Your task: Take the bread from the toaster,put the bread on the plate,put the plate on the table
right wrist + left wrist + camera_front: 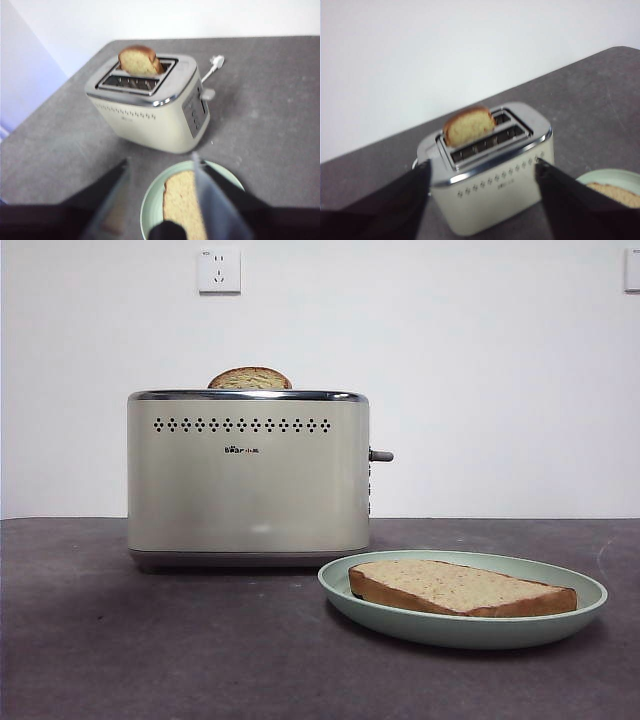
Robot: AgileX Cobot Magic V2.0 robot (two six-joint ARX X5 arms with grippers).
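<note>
The bread [455,585] lies flat on the mint-green plate [450,630], which rests on the table [150,650] to the right front of the cream toaster [248,490]. A second slice [250,379] stands in the toaster's rear slot, only its domed top showing. Neither gripper shows in the front view. My left gripper [482,167] is open and empty, above and in front of the toaster [495,200]; the plate [605,176] is at that view's edge. My right gripper [160,160] is open and empty, above the plate [150,200] and the bread [182,205].
The toaster's lever [381,455] sticks out on its right side. Its white plug [217,61] lies on the table behind it. A wall socket [219,270] is on the white wall. The table's edge runs close beside the toaster's far end [45,115].
</note>
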